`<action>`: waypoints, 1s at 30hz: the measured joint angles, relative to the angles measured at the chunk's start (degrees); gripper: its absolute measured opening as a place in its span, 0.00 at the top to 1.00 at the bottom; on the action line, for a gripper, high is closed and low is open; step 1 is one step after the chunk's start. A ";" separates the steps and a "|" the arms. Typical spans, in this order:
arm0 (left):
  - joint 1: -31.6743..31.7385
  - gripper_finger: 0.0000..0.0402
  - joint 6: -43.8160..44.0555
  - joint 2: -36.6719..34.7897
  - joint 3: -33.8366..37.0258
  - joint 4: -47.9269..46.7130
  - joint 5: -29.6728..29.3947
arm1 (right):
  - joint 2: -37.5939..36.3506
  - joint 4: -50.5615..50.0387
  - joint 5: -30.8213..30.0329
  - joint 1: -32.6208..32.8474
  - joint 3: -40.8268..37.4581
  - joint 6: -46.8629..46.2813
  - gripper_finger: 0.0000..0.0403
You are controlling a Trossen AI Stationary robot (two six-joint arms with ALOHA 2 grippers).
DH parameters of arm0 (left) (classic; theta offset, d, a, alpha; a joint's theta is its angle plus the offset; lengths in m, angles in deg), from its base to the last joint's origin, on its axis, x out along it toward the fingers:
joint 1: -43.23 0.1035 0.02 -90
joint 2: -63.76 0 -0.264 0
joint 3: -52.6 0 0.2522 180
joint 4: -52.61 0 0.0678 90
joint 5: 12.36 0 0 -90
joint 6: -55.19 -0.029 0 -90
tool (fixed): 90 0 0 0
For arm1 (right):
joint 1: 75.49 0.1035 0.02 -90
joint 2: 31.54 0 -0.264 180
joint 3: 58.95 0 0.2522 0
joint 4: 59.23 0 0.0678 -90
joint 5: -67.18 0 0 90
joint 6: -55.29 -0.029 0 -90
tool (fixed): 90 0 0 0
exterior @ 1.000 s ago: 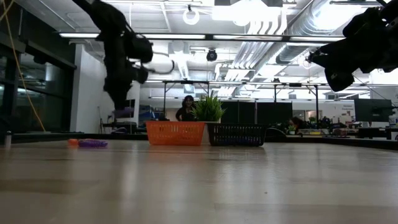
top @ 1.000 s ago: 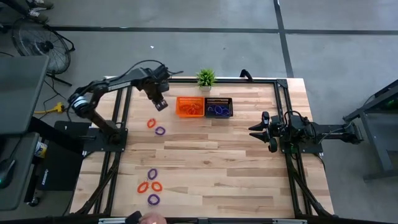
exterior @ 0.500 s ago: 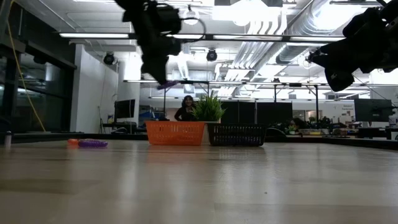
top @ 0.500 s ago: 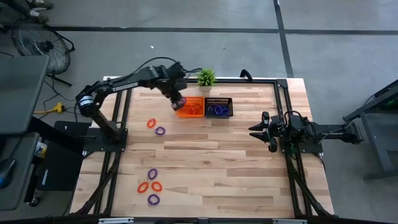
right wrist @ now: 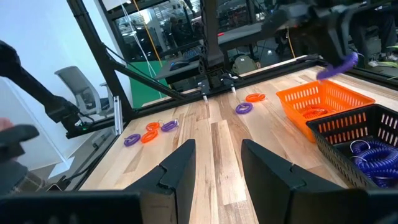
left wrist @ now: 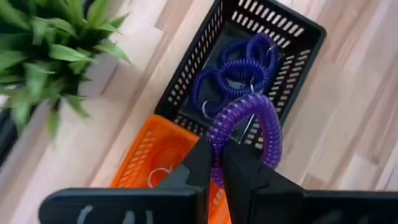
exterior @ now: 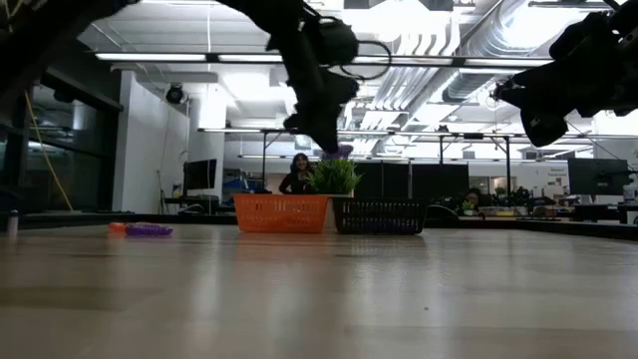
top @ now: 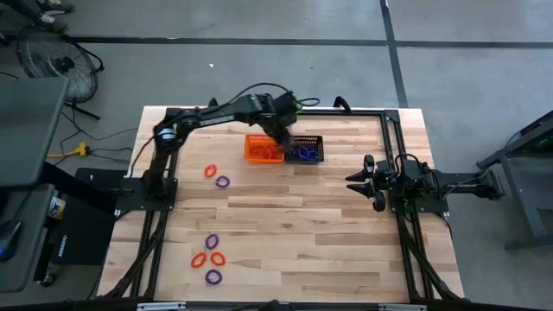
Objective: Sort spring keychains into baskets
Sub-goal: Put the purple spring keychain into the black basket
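My left gripper point(top: 283, 136) hovers over the line where the orange basket point(top: 263, 149) meets the black basket point(top: 304, 149), shut on a purple spring keychain point(left wrist: 245, 124). In the left wrist view the black basket point(left wrist: 292, 59) holds purple coils point(left wrist: 233, 71), and the orange basket point(left wrist: 146, 165) holds orange ones. In the low view the keychain point(exterior: 337, 152) hangs well above both baskets. Loose keychains lie on the table: an orange one point(top: 210, 171), a purple one point(top: 223, 182) and a cluster point(top: 209, 257) toward the near left. My right gripper point(top: 352, 180) waits open at the right side. My left gripper pinches the purple keychain's coil point(left wrist: 216, 149) between its two fingers point(left wrist: 198, 158), coming from above and pointing down. The rest of the loop arches out past the fingertips, lifted clear above the baskets.
A small green potted plant point(top: 286, 108) stands at the far edge, just behind the baskets and close to the left gripper. Black frame rails run along the table's left and right sides. Bare wood lies between the baskets and the near cluster.
My left gripper has travelled toward the table's right along the far edge, from left of the orange basket, over it, to above the seam between the two baskets. It stayed shut on the purple keychain, carried high. The right arm has kept still.
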 joint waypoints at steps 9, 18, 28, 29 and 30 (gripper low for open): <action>-0.23 0.91 8.87 10.00 -10.70 -2.37 1.58 | 0.02 0.00 -0.02 -0.01 0.00 0.00 0.69; -0.24 0.79 13.05 13.47 -11.29 -2.57 2.43 | 0.02 0.00 -0.01 0.00 0.00 0.00 0.69; -0.32 0.66 10.86 13.10 -11.29 -5.31 2.45 | 0.01 0.00 -0.01 -0.01 0.02 0.00 0.69; -0.34 0.66 9.97 12.47 -11.23 -7.32 2.21 | 0.02 0.00 -0.02 0.00 0.02 0.00 0.69; -0.59 0.66 9.39 11.84 -11.22 -9.01 1.80 | 0.02 0.00 -0.01 0.00 0.00 0.00 0.69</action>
